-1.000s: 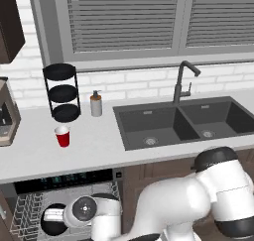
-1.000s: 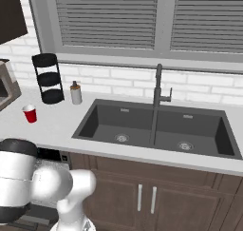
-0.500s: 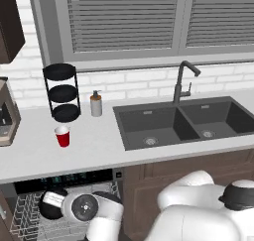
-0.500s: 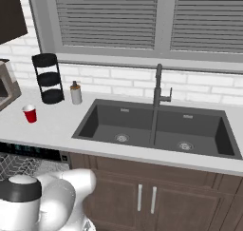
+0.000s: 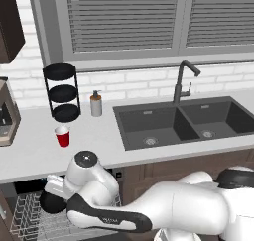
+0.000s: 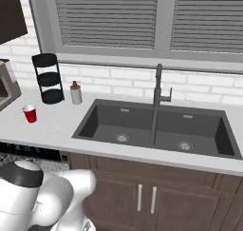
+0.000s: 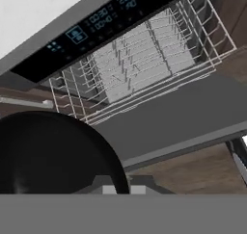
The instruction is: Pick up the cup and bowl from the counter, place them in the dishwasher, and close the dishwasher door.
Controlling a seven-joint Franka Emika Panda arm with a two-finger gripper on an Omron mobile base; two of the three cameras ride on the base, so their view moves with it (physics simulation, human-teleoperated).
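The black bowl (image 7: 48, 151) hangs at the lower left of the hand view, and my gripper (image 7: 123, 187) is shut on its rim. In the left base view the bowl (image 5: 51, 203) hovers over the white wire rack (image 5: 22, 216) of the open dishwasher, with the gripper (image 5: 53, 194) just above it. Below the hand lie the rack (image 7: 140, 59), the black control strip (image 7: 96, 21) and the lowered dark grey dishwasher door (image 7: 188, 117). The red cup (image 5: 62, 136) stands upright on the counter (image 5: 99, 136), apart from the arm. The right base view has the cup (image 6: 30, 114) at far left.
A black three-tier stand (image 5: 62, 92) and a grey soap dispenser (image 5: 96, 104) stand at the back of the counter. The dark double sink (image 5: 183, 123) with its faucet (image 5: 182, 81) lies to the right. Brown cabinet doors (image 6: 142, 197) sit under the sink.
The arm has folded down and stretched left across the front of the cabinets. Its wrist has turned above the rack. The bowl has stayed over the rack's left part, shifting only slightly.
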